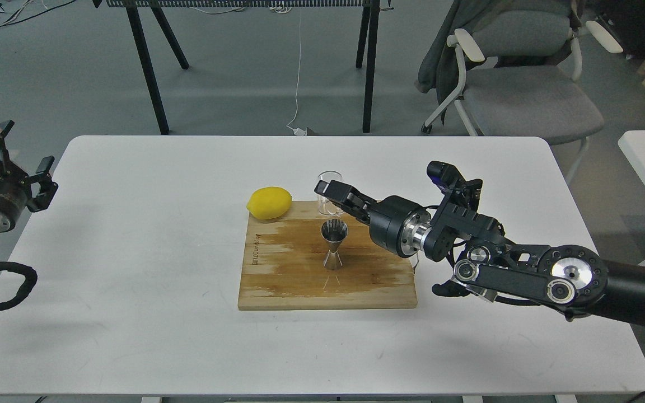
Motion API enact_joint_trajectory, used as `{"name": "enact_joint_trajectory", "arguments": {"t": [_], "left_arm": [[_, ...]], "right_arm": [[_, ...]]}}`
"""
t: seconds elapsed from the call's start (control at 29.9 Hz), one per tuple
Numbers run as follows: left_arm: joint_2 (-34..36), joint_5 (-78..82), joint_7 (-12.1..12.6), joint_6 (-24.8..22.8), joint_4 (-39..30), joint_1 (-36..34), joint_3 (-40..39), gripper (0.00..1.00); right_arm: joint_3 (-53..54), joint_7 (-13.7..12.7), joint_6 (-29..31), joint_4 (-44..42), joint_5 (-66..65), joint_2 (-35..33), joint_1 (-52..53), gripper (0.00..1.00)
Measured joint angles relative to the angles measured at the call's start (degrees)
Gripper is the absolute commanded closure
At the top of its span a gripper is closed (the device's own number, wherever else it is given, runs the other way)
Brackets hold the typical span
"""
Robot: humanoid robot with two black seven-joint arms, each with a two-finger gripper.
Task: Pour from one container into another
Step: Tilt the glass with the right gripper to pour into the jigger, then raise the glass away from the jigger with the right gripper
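The clear glass cup [327,180] is held upright in the air above the back edge of the wooden board [277,280], just behind the steel jigger [333,244]. My right gripper [332,193] reaches in from the right. Its near finger lies across the cup's front and the other is hidden behind the glass, so the gripper looks shut on the cup. The jigger stands upright on the board, wide mouth up, below and in front of the gripper. My left gripper [15,152] hovers open off the table's left edge, holding nothing.
A yellow lemon [269,202] rests at the board's back-left corner. The white table [132,252] has bare surface on both sides of the board. A grey office chair [524,95] and black table legs stand beyond the table's far edge.
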Motion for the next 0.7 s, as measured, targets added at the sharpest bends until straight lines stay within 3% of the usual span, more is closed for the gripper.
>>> {"name": "enact_joint_trajectory", "arguments": {"t": [0.47,0.7], "left_arm": [[0.0,0.0,0.0,0.0,0.0,0.0,0.0,0.11],[-0.4,0.0,0.0,0.0,0.0,0.4,0.0,0.11]], "right_arm": [[-1.4,0.6,-1.1,-0.1,-0.6,-0.7,-0.1,0.67],[4.9,0.3,-1.2,0.2,5.0,-3.6,-1.5,0.67]]}}
